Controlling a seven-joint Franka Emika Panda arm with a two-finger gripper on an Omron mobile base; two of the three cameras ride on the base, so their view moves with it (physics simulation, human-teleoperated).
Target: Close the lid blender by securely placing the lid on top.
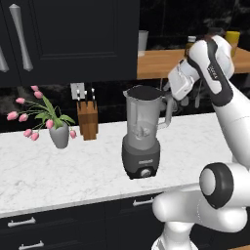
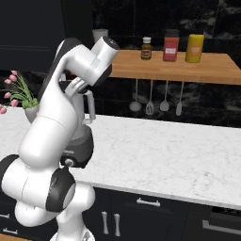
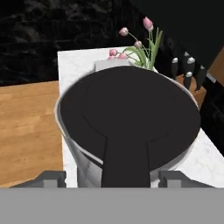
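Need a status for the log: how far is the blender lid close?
Done: the lid sits over the mouth of the blender, jar rim showing around it. In hand: the gripper is at the lid's tab, fingertips spread either side, apparently not clamping it. Left: confirm the lid is fully seated, which I cannot tell from these views, then back the arm away from the jar.

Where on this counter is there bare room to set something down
The widest bare patch of marble counter runs right of the blender, below the hanging utensils. Another lies in front of the vase and knife block. It is crowded along the back wall, from vase to blender.
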